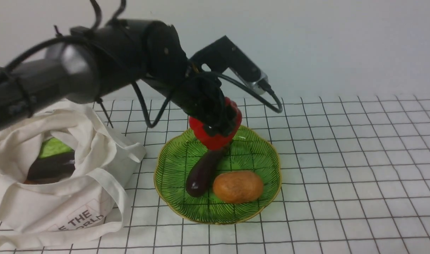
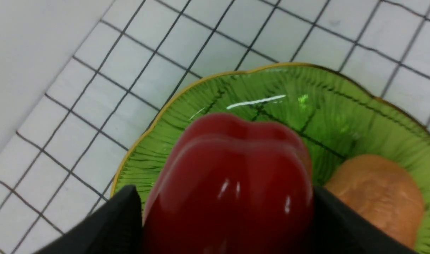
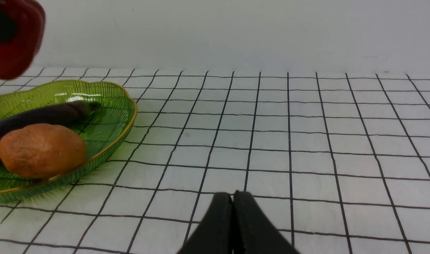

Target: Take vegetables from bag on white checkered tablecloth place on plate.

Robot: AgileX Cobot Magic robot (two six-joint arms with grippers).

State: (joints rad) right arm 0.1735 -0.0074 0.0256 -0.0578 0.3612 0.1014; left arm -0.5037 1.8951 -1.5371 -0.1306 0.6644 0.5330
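My left gripper is shut on the red bell pepper and holds it just above the far part of the green plate. In the left wrist view the pepper sits between the black fingers over the plate. A dark eggplant and a brown potato lie on the plate. The off-white bag lies open at the left with dark and green produce inside. My right gripper is shut and empty, low over the checkered tablecloth; it does not show in the front view.
The tablecloth stretches right of the plate. A pale wall stands behind the table. The left arm's cables hang over the plate's far side. In the right wrist view the plate, potato and pepper show at one side.
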